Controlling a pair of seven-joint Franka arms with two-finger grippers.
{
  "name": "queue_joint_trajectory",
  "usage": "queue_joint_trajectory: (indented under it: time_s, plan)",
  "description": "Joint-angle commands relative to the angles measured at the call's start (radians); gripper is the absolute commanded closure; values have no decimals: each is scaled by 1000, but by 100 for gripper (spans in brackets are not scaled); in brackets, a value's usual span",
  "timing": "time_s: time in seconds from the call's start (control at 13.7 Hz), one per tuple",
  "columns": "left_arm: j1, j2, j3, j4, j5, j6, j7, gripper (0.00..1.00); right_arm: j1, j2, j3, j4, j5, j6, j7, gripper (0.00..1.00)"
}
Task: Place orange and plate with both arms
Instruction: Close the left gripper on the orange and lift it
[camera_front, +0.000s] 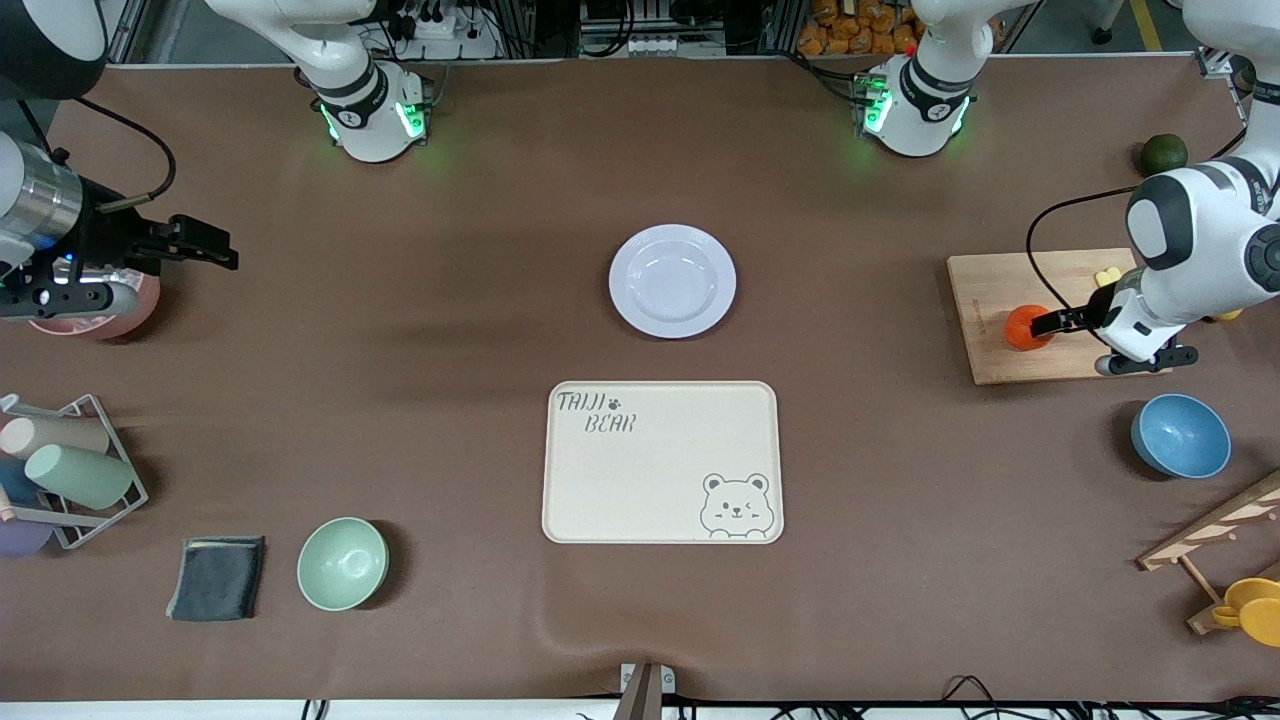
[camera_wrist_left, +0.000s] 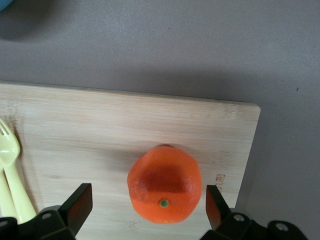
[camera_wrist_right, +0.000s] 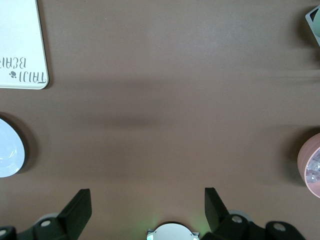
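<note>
The orange (camera_front: 1025, 327) lies on a wooden cutting board (camera_front: 985, 285) toward the left arm's end of the table. My left gripper (camera_front: 1050, 322) is open and low over the board. In the left wrist view the orange (camera_wrist_left: 164, 184) sits between the two fingers (camera_wrist_left: 80, 202) with gaps on both sides. The pale lavender-white plate (camera_front: 672, 280) lies empty mid-table, and its edge shows in the right wrist view (camera_wrist_right: 7, 147). My right gripper (camera_front: 215, 250) is open and empty, up over bare table at the right arm's end.
The cream bear-printed tray (camera_front: 660, 462) lies nearer the front camera than the plate. A yellow fork (camera_wrist_left: 10, 150) lies on the board. A dark green fruit (camera_front: 1164, 154), blue bowl (camera_front: 1180, 435), green bowl (camera_front: 342, 563), pink bowl (camera_front: 110, 310), cup rack (camera_front: 70, 470) and grey cloth (camera_front: 216, 577) stand around the edges.
</note>
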Motion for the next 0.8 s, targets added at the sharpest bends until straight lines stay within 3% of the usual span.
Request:
queue_joint_trajectory:
  time_s: [0.0, 0.73]
  plan:
    - [11, 12, -8, -2, 18, 13, 13, 0, 0, -28, -3, -33, 13, 11, -7, 0]
    - [14, 48, -10, -3, 17, 13, 0, 0, 3, -28, -3, -42, 25, 11, -8, 0]
